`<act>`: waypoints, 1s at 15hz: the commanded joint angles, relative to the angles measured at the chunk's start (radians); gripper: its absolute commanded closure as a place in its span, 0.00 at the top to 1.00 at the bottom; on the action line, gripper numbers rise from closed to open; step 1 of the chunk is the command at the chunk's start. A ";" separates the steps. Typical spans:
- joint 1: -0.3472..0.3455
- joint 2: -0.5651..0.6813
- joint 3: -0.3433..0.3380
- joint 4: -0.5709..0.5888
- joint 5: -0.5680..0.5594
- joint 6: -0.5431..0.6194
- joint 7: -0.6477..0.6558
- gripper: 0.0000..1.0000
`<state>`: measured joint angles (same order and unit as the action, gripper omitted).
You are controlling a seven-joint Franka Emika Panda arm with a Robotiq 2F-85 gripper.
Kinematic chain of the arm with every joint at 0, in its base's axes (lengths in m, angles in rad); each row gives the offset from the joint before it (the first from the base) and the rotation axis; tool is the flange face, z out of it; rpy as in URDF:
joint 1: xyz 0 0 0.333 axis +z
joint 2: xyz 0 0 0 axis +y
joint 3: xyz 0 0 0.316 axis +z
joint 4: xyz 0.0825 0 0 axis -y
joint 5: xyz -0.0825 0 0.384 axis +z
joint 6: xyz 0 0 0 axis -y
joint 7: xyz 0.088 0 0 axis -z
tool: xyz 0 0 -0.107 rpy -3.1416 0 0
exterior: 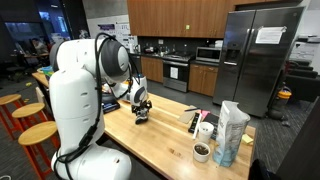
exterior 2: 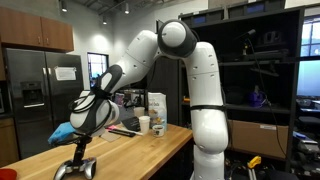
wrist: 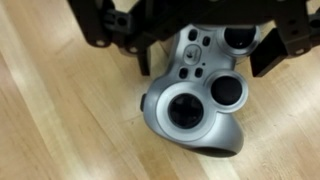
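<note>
A silver game controller (wrist: 195,100) with black thumbsticks lies on the wooden counter (wrist: 60,120). My gripper (wrist: 200,62) comes in from the top of the wrist view, open, with one black finger (wrist: 146,62) on each side of the controller's upper body. I cannot tell whether the fingers touch it. In both exterior views the gripper (exterior: 141,107) (exterior 2: 77,152) points straight down just over the controller (exterior: 141,117) (exterior 2: 75,170), which rests on the counter.
Further along the counter stand a tall white printed bag (exterior: 232,130), a white cup (exterior: 205,130) and a small white cup with dark contents. Wooden stools (exterior: 38,130) stand beside the counter. A steel fridge (exterior: 258,55) is behind.
</note>
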<state>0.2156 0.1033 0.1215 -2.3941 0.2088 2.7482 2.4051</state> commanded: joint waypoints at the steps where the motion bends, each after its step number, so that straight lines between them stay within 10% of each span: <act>1: -0.008 0.000 0.007 0.000 0.001 -0.001 -0.004 1.00; 12: 0.009 0.021 0.014 0.022 -0.019 -0.020 0.059 1.00; 13: 0.011 0.022 0.012 0.023 -0.028 -0.023 0.078 0.75; 15: 0.014 0.024 0.004 0.026 -0.041 -0.033 0.139 0.68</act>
<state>0.2205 0.1221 0.1382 -2.3847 0.1982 2.7422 2.4495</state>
